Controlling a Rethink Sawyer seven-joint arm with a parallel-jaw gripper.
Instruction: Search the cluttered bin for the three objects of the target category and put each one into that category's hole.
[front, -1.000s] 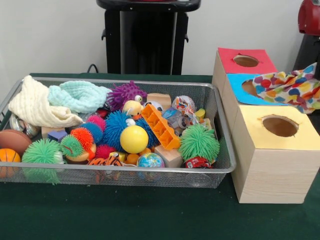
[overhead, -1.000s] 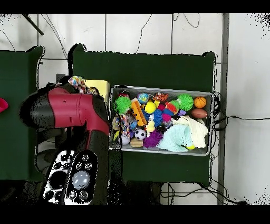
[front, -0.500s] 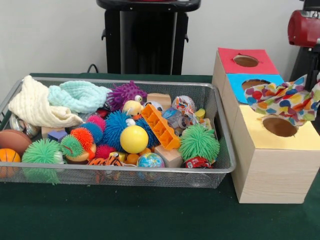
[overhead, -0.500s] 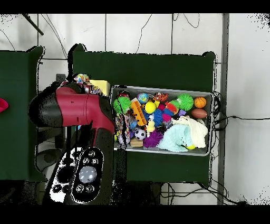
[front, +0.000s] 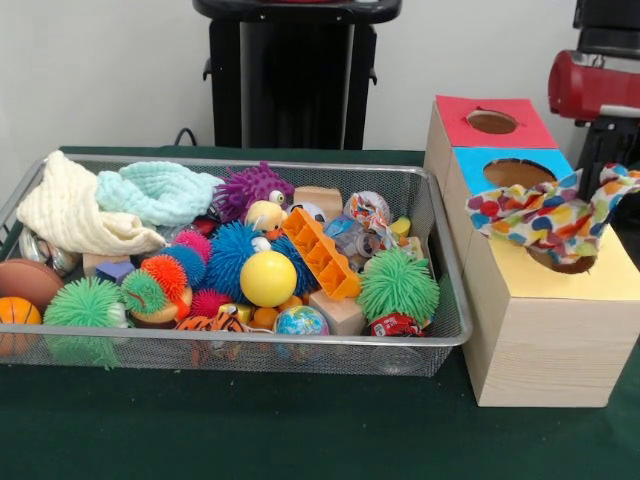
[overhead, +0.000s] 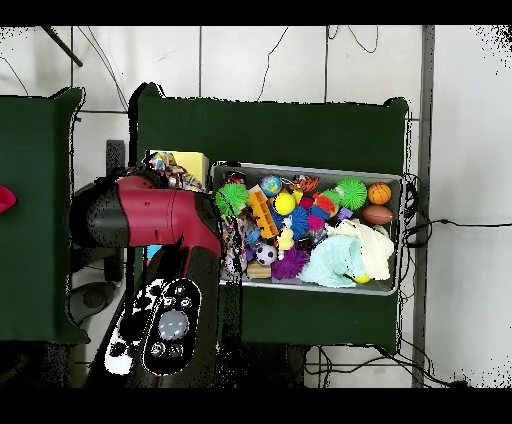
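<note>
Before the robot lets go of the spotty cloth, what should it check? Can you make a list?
1. Spotty cloth over the yellow box's hole: ok, it drapes across the hole.
2. Cloth down inside the hole: not ok, most of it hangs outside.
3. Blue box's hole uncovered: ok.
4. Gripper holding the cloth: ok, the cloth hangs from it.
5. More cloths left in the wire bin: ok, cream cloth and mint cloth are there.

The Sawyer's red and black arm (overhead: 150, 225) fills the lower left of the overhead view, its red upper link lying crosswise; in the front view the red link (front: 598, 85) shows at the upper right edge. The claw itself can be made out below it.
</note>
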